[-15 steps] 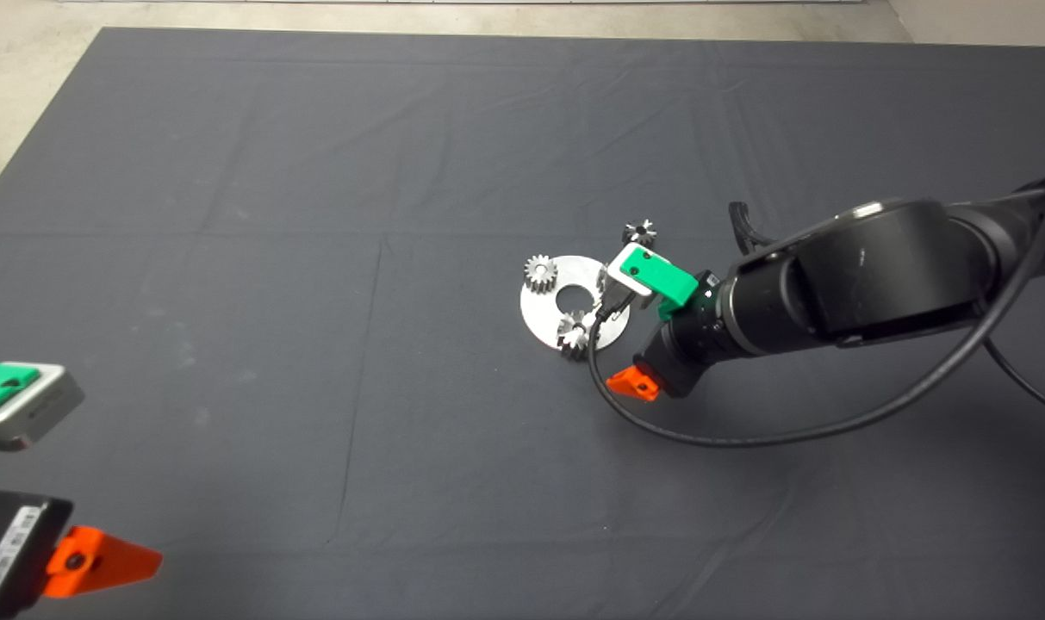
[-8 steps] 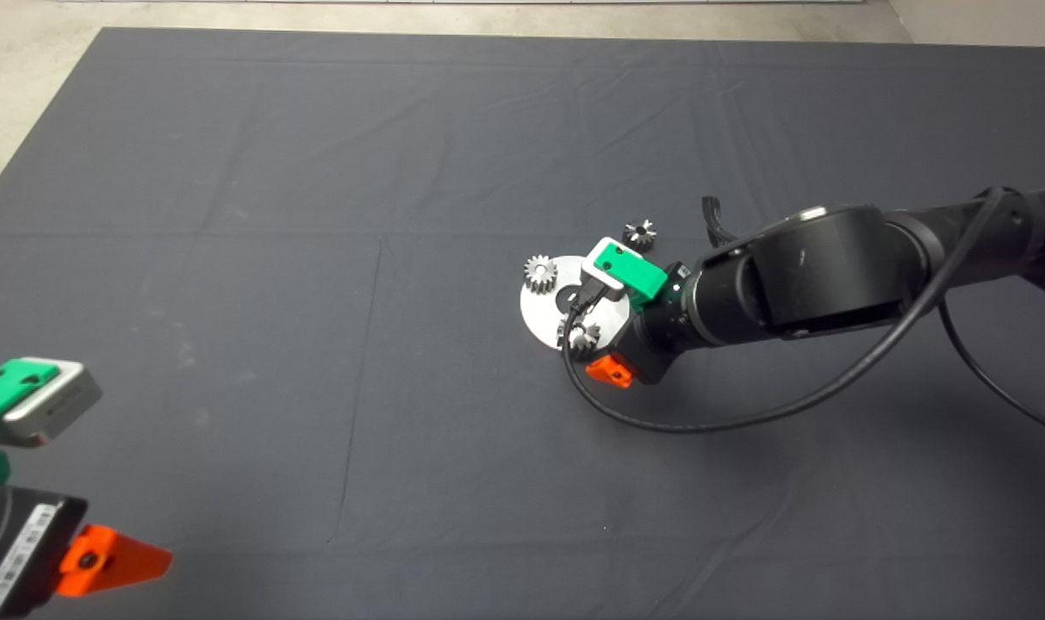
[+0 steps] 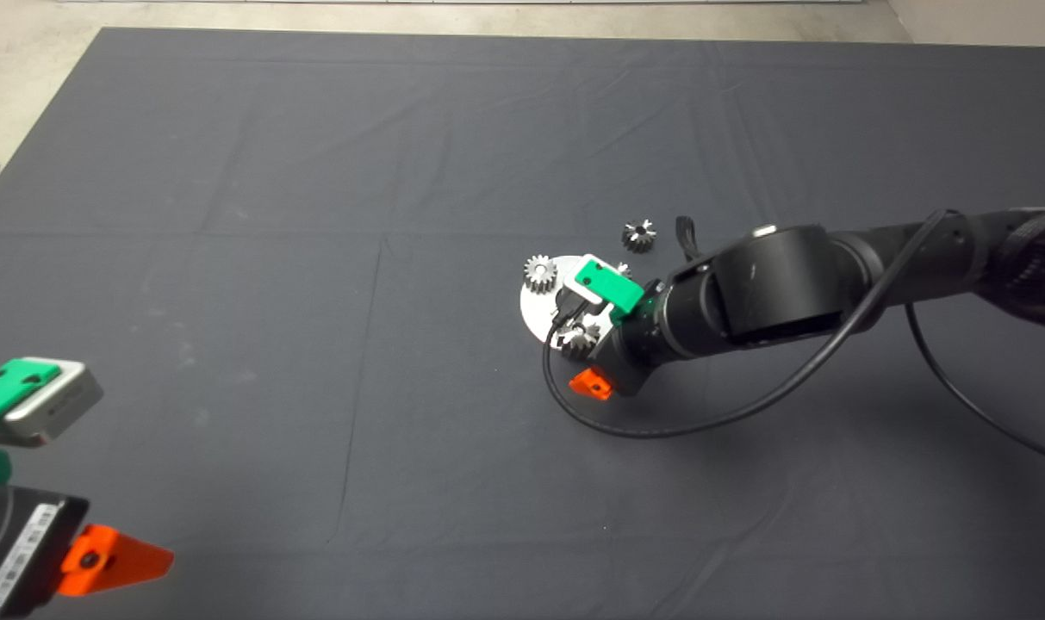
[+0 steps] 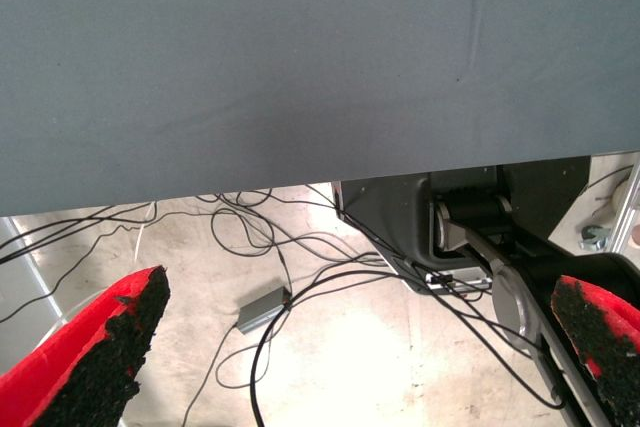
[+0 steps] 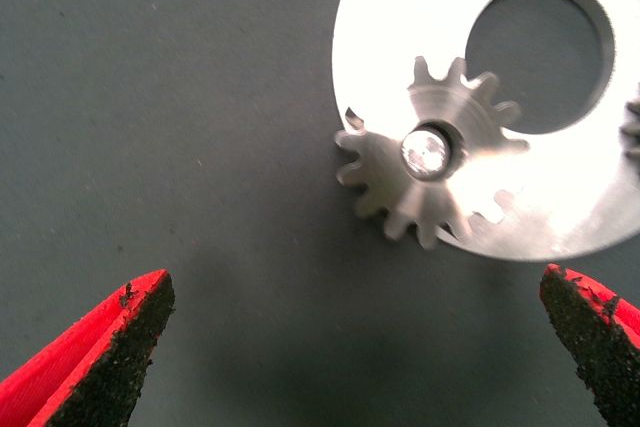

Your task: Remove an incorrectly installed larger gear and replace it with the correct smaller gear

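Note:
A silver round plate (image 3: 535, 303) lies mid-mat. The larger gear (image 3: 576, 337) sits on a bright pin at the plate's near rim, its teeth overhanging the edge; the right wrist view shows it as the larger gear (image 5: 430, 162) on the plate (image 5: 400, 17). My right gripper (image 3: 581, 344) hovers over it, open. Its pads (image 5: 120, 347) stand wide to either side, touching nothing. The smaller gear (image 3: 638, 235) lies blackish and loose on the mat, just beyond the plate. My left gripper (image 4: 355, 347) waits open at the head view's lower left edge.
A pale silver gear (image 3: 539, 272) stands on the plate's far-left rim, and another gear's teeth (image 5: 632, 127) show at the plate's edge. The right arm's black cable (image 3: 634, 428) loops onto the mat. The left wrist view shows loose floor cables (image 4: 260, 247) beyond the mat edge.
The right arm has shifted slightly left over the plate, bringing its gripper over the near gear and moving a little away from the small blackish gear. The left gripper has barely moved.

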Motion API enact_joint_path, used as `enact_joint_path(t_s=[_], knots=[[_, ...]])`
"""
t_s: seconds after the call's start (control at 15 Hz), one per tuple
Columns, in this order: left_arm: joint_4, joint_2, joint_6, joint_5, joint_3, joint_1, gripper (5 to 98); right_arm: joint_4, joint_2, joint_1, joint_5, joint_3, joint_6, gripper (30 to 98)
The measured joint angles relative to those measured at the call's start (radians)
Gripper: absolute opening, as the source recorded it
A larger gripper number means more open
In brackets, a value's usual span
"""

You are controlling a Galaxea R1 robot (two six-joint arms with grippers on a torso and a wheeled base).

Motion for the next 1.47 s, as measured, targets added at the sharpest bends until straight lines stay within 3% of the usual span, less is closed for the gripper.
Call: enact_joint_path(t_s=[0.13,0.27,0.87,1.47], knots=[[0.000,-0.002,-0.001,0.000,0.000,0.000,98.1,0.000,0.000,0.000,0.033,-0.013,0.000,96.8],[0.000,-0.002,-0.001,0.000,0.000,0.000,98.1,-0.001,0.006,-0.007,0.045,-0.048,0.000,96.8],[-0.001,-0.021,-0.002,0.000,0.000,0.000,98.1,-0.074,0.091,-0.023,0.050,-0.149,0.003,96.8],[-0.001,-0.026,-0.002,0.000,0.000,0.000,98.1,-0.077,0.069,-0.023,0.049,-0.151,0.007,96.8]])
